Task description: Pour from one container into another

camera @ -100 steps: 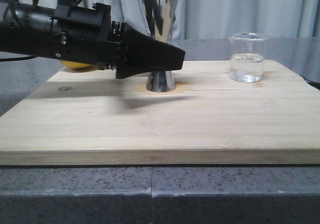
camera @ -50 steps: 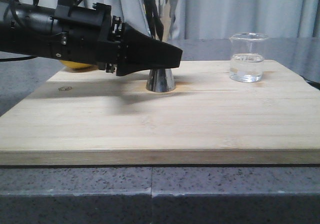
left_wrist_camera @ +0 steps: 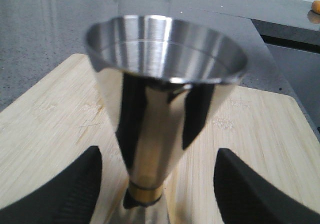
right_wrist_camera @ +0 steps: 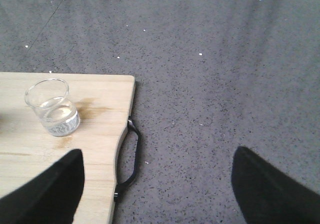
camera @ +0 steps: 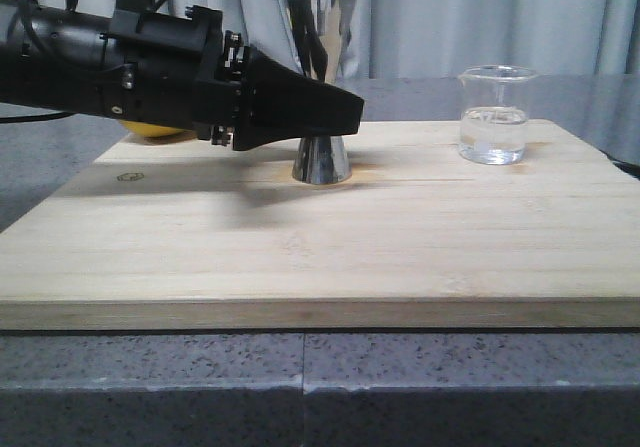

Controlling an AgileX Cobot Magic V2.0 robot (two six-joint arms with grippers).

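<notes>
A steel double jigger (camera: 320,87) stands upright near the back middle of a bamboo cutting board (camera: 320,257) on a grey speckled worktop (right_wrist_camera: 225,58). The left gripper (left_wrist_camera: 157,194) reaches in level with its waist, fingers (left_wrist_camera: 65,191) apart on either side, not touching it. A glass beaker (camera: 494,115) holding clear liquid sits at the board's back right corner. The right gripper (right_wrist_camera: 157,184) hovers off the board's edge, fingers apart.

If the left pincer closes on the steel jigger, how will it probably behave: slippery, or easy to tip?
The jigger looks polished and mirror-like, so it may slip between the fingers. It is tall, with a wide cup over a narrow waist and small foot, so a sideways push could probably tip it. Being steel, it likely stays rigid.
</notes>
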